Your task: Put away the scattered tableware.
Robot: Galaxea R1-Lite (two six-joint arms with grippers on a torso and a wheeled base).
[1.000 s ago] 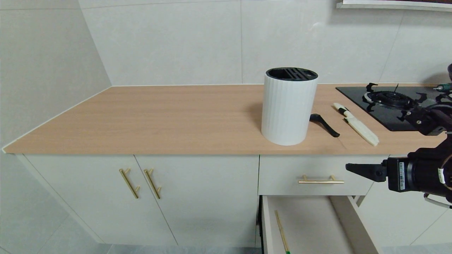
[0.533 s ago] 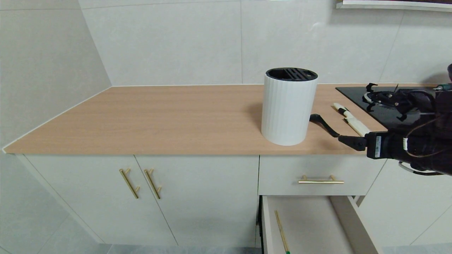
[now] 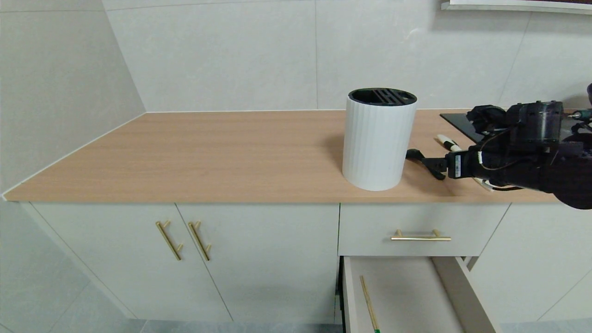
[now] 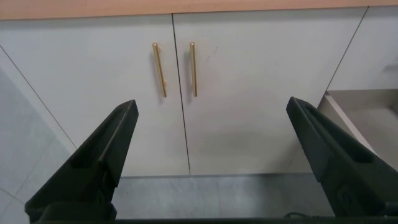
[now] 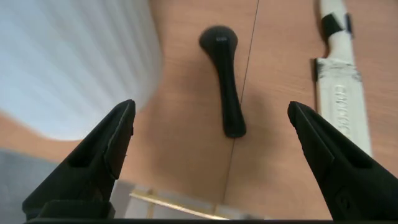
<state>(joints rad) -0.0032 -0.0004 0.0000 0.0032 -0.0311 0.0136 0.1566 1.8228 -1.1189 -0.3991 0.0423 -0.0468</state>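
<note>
A black utensil [image 3: 415,155] [image 5: 225,81] lies on the wooden counter [image 3: 231,152] just right of the white ribbed holder [image 3: 378,138] [image 5: 74,62] with a black slotted top. A white knife [image 3: 446,142] [image 5: 339,68] with a black band lies further right, its blade hidden behind my right arm. My right gripper [image 3: 434,163] [image 5: 209,112] hovers open over the black utensil, fingers on either side of it and apart from it. My left gripper [image 4: 211,106] is open and holds nothing, low in front of the cabinet doors.
A black hob [image 3: 455,119] sits at the counter's right end, behind my right arm. Below the counter, the lower drawer [image 3: 411,291] stands pulled out with a chopstick [image 3: 368,300] in it. Cabinet doors with gold handles [image 4: 177,68] are to the left.
My right arm has moved left over the counter, stopping above the black utensil. The utensils and holder have not moved.
</note>
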